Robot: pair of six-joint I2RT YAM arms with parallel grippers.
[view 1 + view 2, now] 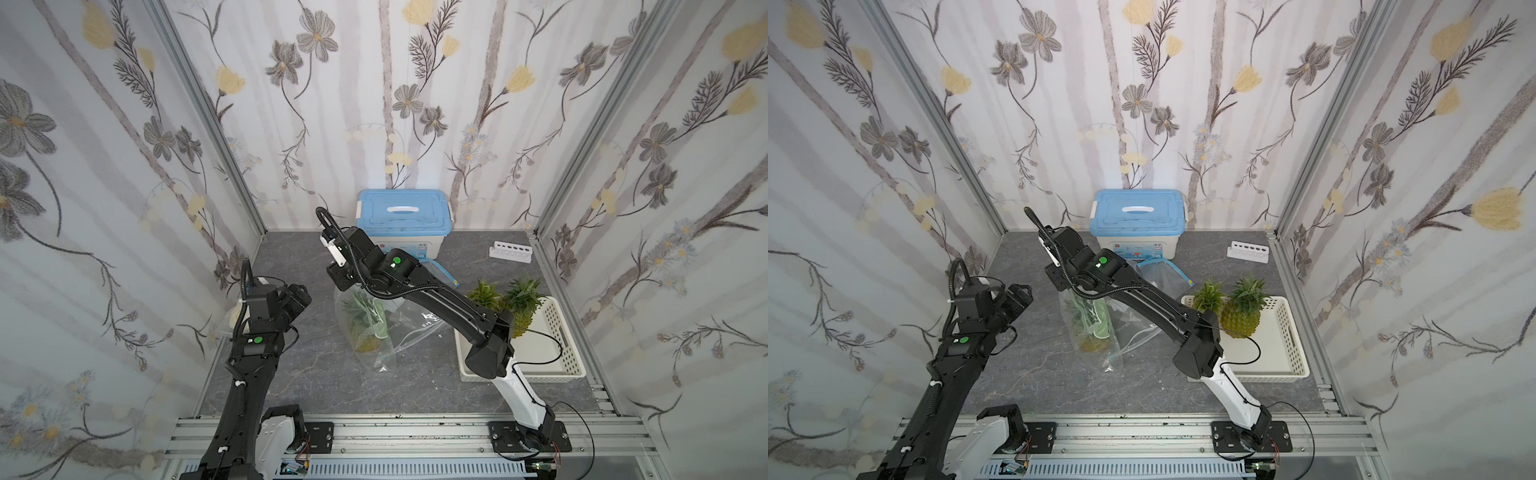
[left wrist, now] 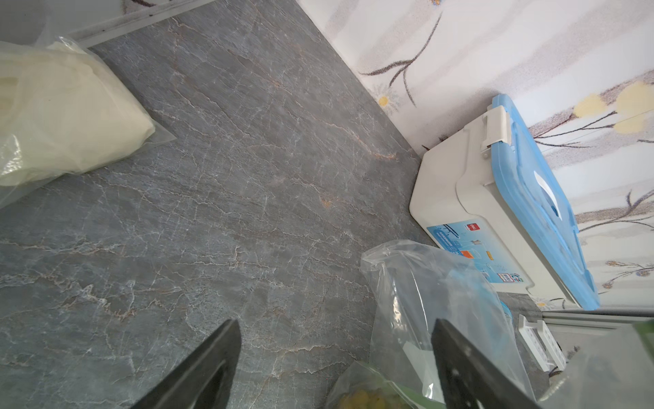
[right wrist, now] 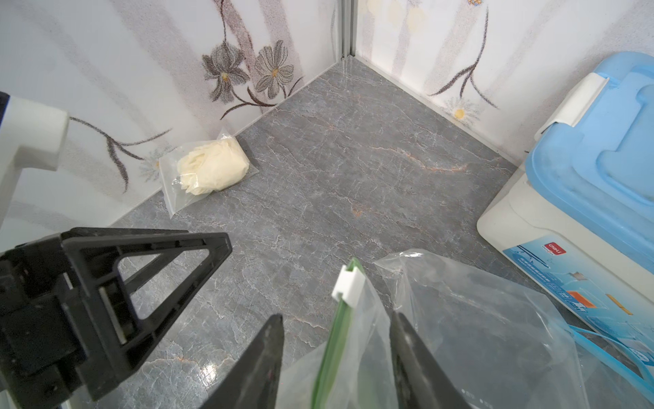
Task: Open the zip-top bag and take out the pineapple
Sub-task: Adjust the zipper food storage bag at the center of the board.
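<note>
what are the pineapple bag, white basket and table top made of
Bag: thin clear plastic film, glossy; it crinkles and the pineapple inside shows through. Basket: white rigid plastic, matte, with moulded holes in its walls. Table top: grey veined stone look, slight sheen; real stone or printed laminate, cannot tell.

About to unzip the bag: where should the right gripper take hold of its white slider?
Pinch the white slider across its two broad flat sides, coming straight ahead along the green zip strip. The slider caps the strip's raised end, and the open jaws of the right gripper straddle that strip, so they look lined up.
</note>
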